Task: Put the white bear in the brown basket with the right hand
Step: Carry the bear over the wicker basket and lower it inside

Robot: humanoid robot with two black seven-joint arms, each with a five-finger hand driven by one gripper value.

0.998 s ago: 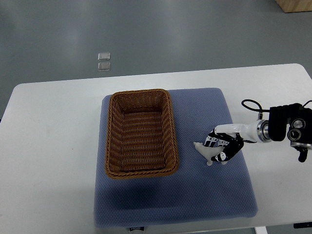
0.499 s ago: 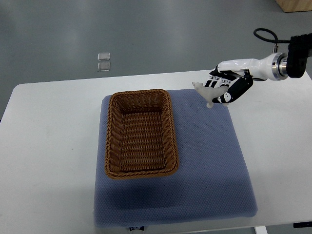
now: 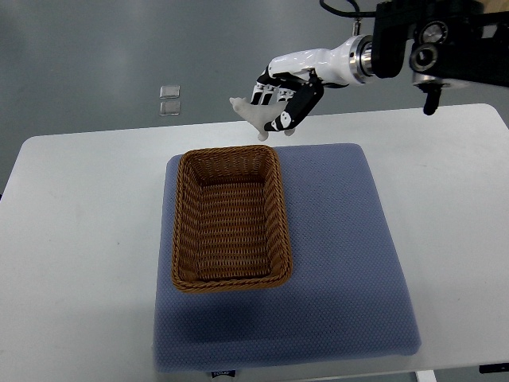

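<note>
Grey floor and a white table (image 3: 87, 239) frame the scene as I run the rig remotely. The white bear (image 3: 253, 116) rides in the right hand (image 3: 285, 94), whose fingers are curled around the small figure, leaving its pale head and one limb poking out to the picture's left. Hand and toy appear lifted clear of the table, showing above the far edge of the tabletop and just beyond the far rim of the brown basket (image 3: 185, 231). That woven basket sits empty on a blue mat (image 3: 342, 263), toward the mat's left half. Two small clear squares (image 3: 169, 101) lie on the floor beyond the table. No left arm shows.

By my reading, the carry is under way: the grasp is made, the drop is not. Next I would need to bring the hand back toward me until the bear hangs over the basket's middle, lower it inside the walls, then open the fingers, since a release from here would likely land it on the rim or the mat.
</note>
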